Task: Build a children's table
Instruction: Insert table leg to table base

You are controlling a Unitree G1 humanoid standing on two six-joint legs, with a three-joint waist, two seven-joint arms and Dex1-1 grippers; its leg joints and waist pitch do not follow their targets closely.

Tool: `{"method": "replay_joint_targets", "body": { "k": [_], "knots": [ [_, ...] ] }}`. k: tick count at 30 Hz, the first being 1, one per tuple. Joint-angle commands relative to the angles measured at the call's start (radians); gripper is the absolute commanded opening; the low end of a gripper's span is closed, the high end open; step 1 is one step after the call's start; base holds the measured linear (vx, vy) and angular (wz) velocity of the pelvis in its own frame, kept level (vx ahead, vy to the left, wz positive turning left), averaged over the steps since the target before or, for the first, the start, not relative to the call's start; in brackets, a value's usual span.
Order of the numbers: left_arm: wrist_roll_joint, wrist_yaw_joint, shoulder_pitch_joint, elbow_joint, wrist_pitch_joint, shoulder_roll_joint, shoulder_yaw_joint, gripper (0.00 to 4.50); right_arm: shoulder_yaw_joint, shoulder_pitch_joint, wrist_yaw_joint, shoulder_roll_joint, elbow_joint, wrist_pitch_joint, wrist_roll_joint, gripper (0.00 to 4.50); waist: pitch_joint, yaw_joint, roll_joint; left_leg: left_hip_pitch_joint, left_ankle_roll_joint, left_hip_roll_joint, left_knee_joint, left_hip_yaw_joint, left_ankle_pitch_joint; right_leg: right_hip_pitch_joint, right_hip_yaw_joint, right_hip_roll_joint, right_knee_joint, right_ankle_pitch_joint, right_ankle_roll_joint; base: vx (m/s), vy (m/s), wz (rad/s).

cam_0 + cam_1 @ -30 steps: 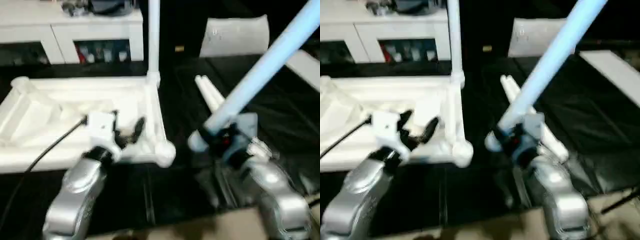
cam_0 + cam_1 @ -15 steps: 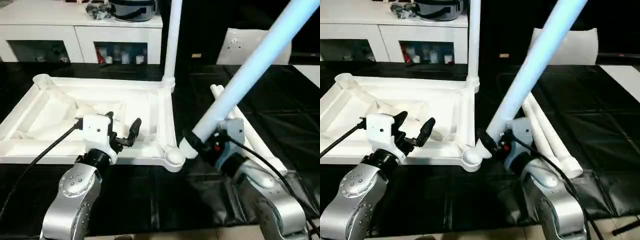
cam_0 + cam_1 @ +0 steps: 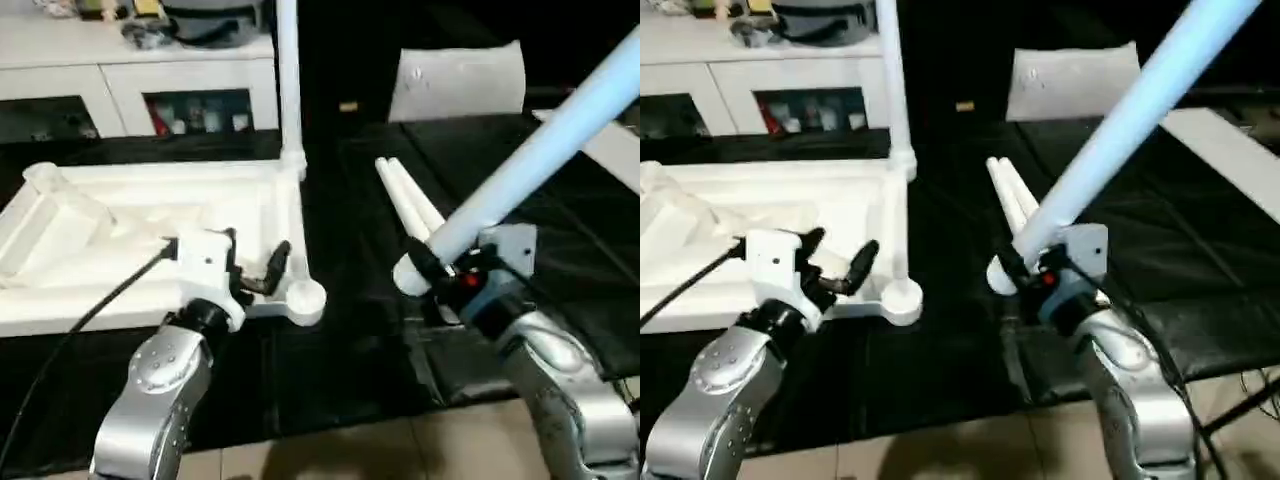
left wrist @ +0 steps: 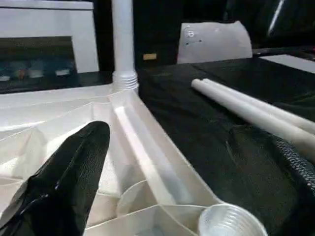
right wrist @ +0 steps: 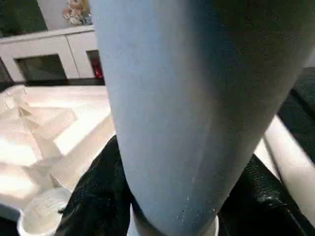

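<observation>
- Children's table top lies upside down on the black-covered tabletop, ribbed underside up, at about 9–10 o'clock in the head view.
- One leg stands upright in the top's far right corner socket, near 12 o'clock.
- Near right corner socket is empty, open cup facing up; also seen in the left wrist view.
- Left claw is wide open, gripping nothing, black fingers hovering over the ribbed underside just beside the empty near socket.
- Right claw is closed on a second leg, gripped near its thick end; the leg slants up and away toward 2 o'clock.
- That leg's thick end hangs above the black cover, to the 3 o'clock side of the empty socket, apart from it.
- Right wrist view: black fingers on both sides of the held leg, empty socket down beside it.
- Two more legs lie side by side on the cover, between the top and the right arm, pointing toward 11 o'clock.
- White cabinet with glass doors stands behind the top at 11 o'clock.
- Flat white board lies at the 3 o'clock edge; a white chair-back shape sits at 1 o'clock.
</observation>
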Motion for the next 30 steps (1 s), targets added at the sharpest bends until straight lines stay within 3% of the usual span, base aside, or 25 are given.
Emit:
{"method": "replay_joint_targets", "body": {
  "k": [1, 3, 4, 6, 8, 10, 11, 13, 17, 18, 19, 20, 23, 27, 28, 30],
  "knots": [
    [0.023, 0.017, -0.014, 0.006, 0.020, 0.008, 0.016, 4.28, -0.005, -0.033, -0.011, 0.005, -0.007, 0.001, 0.016, 1.88, -0.044, 0.007, -0.003, -0.006, 0.000, 0.032, -0.069, -0.003, -0.229, 0.027, 0.048, -0.074, -0.113, -0.294, -0.081, 0.000, 0.000, 0.00],
    [0.029, 0.018, -0.017, 0.011, 0.022, 0.014, 0.018, 4.28, -0.001, -0.037, -0.009, 0.002, -0.010, 0.027, 0.022, 1.88, -0.047, 0.011, -0.003, 0.002, 0.003, 0.039, -0.072, 0.001, -0.221, 0.026, 0.052, -0.068, -0.100, -0.124, -0.116, 0.000, 0.000, 0.00],
    [0.033, 0.013, -0.021, 0.016, 0.023, 0.022, 0.019, 4.28, 0.005, -0.039, -0.002, -0.001, -0.015, 0.048, 0.027, 1.88, -0.047, 0.013, -0.001, 0.003, 0.004, 0.039, -0.073, 0.002, -0.219, 0.028, 0.053, -0.069, -0.099, -0.102, -0.123, 0.000, 0.000, 0.00],
    [0.033, -0.021, -0.034, 0.030, 0.017, 0.053, 0.014, 4.28, 0.020, -0.040, 0.011, -0.006, -0.021, 0.072, 0.037, 1.88, -0.052, 0.021, -0.011, 0.006, 0.020, 0.038, -0.067, 0.010, -0.167, 0.034, 0.055, -0.072, -0.093, -0.003, -0.140, 0.000, 0.000, 0.00],
    [-0.001, -0.109, -0.064, 0.066, 0.013, 0.100, 0.008, 4.39, 0.043, -0.040, 0.036, -0.015, -0.016, 0.073, 0.036, 1.88, -0.052, 0.033, -0.007, 0.009, 0.027, 0.036, -0.065, 0.014, -0.130, 0.033, 0.055, -0.075, -0.090, 0.028, -0.141, 0.000, 0.000, 0.00],
    [-0.009, -0.167, -0.085, 0.091, 0.009, 0.137, -0.005, 4.46, 0.053, -0.042, 0.048, -0.021, -0.010, 0.070, 0.033, 1.88, -0.052, 0.039, -0.006, 0.013, 0.028, 0.035, -0.065, 0.017, -0.127, 0.030, 0.056, -0.076, -0.090, 0.026, -0.140, 0.000, 0.000, 0.00],
    [0.002, -0.290, -0.137, 0.161, -0.002, 0.222, -0.044, 4.46, 0.067, -0.053, 0.063, -0.032, 0.001, 0.068, 0.032, 1.88, -0.047, 0.041, -0.007, 0.015, 0.023, 0.035, -0.069, 0.019, -0.151, 0.027, 0.058, -0.077, -0.095, -0.007, -0.138, 0.000, 0.000, 0.00],
    [0.002, -0.359, -0.159, 0.192, -0.015, 0.263, -0.064, 4.50, 0.071, -0.058, 0.069, -0.036, 0.006, 0.068, 0.032, 1.88, -0.047, 0.041, -0.001, 0.017, 0.005, 0.038, -0.074, 0.019, -0.180, 0.026, 0.059, -0.078, -0.090, -0.042, -0.137, 0.000, 0.000, 0.00],
    [0.009, -0.494, -0.205, 0.257, -0.055, 0.339, -0.099, 4.50, 0.074, -0.072, 0.079, -0.042, 0.015, 0.076, 0.032, 1.88, -0.044, 0.041, -0.003, 0.022, -0.019, 0.035, -0.079, 0.024, -0.255, 0.021, 0.068, -0.080, -0.098, -0.144, -0.122, 0.000, 0.000, 0.00],
    [-0.003, -0.636, -0.247, 0.319, -0.081, 0.401, -0.131, 4.33, 0.071, -0.084, 0.087, -0.047, 0.026, 0.085, 0.035, 1.88, -0.044, 0.039, -0.004, 0.020, -0.024, 0.038, -0.081, 0.024, -0.254, 0.023, 0.069, -0.081, -0.095, -0.144, -0.125, 0.000, 0.000, 0.00],
    [-0.004, -0.645, -0.250, 0.323, -0.083, 0.405, -0.133, 4.22, 0.071, -0.085, 0.088, -0.047, 0.027, 0.085, 0.035, 1.88, -0.040, 0.044, -0.007, 0.023, -0.018, 0.032, -0.081, 0.026, -0.258, 0.016, 0.072, -0.081, -0.106, -0.180, -0.116, 0.000, 0.000, 0.00],
    [0.007, -0.712, -0.273, 0.361, -0.108, 0.436, -0.159, 4.15, 0.071, -0.090, 0.096, -0.052, 0.035, 0.084, 0.035, 1.88, -0.043, 0.042, -0.001, 0.025, -0.024, 0.034, -0.082, 0.026, -0.271, 0.015, 0.074, -0.082, -0.101, -0.197, -0.121, 0.000, 0.000, 0.00],
    [0.039, -0.874, -0.360, 0.518, -0.193, 0.489, -0.231, 3.88, 0.083, -0.099, 0.129, -0.070, 0.062, 0.053, 0.028, 1.88, -0.043, 0.042, 0.000, 0.028, -0.031, 0.035, -0.082, 0.029, -0.280, 0.012, 0.077, -0.081, -0.099, -0.181, -0.125, 0.000, 0.000, 0.00],
    [0.033, -0.922, -0.394, 0.578, -0.206, 0.483, -0.237, 3.63, 0.086, -0.099, 0.136, -0.073, 0.064, 0.054, 0.032, 1.88, -0.049, 0.044, -0.001, 0.027, -0.028, 0.038, -0.079, 0.033, -0.244, 0.017, 0.077, -0.085, -0.091, -0.110, -0.157, 0.000, 0.000, 0.00],
    [0.029, -0.944, -0.409, 0.602, -0.205, 0.481, -0.241, 3.63, 0.087, -0.099, 0.138, -0.074, 0.064, 0.055, 0.034, 1.88, -0.052, 0.046, -0.002, 0.025, -0.017, 0.039, -0.076, 0.034, -0.204, 0.020, 0.076, -0.085, -0.085, -0.045, -0.173, 0.000, 0.000, 0.00],
    [0.023, -1.013, -0.477, 0.726, -0.233, 0.456, -0.250, 3.30, 0.101, -0.090, 0.159, -0.079, 0.060, 0.054, 0.035, 1.88, -0.052, 0.049, -0.003, 0.027, -0.007, 0.037, -0.073, 0.037, -0.199, 0.019, 0.076, -0.086, -0.086, -0.037, -0.181, 0.000, 0.000, 0.00]
  ]
}}
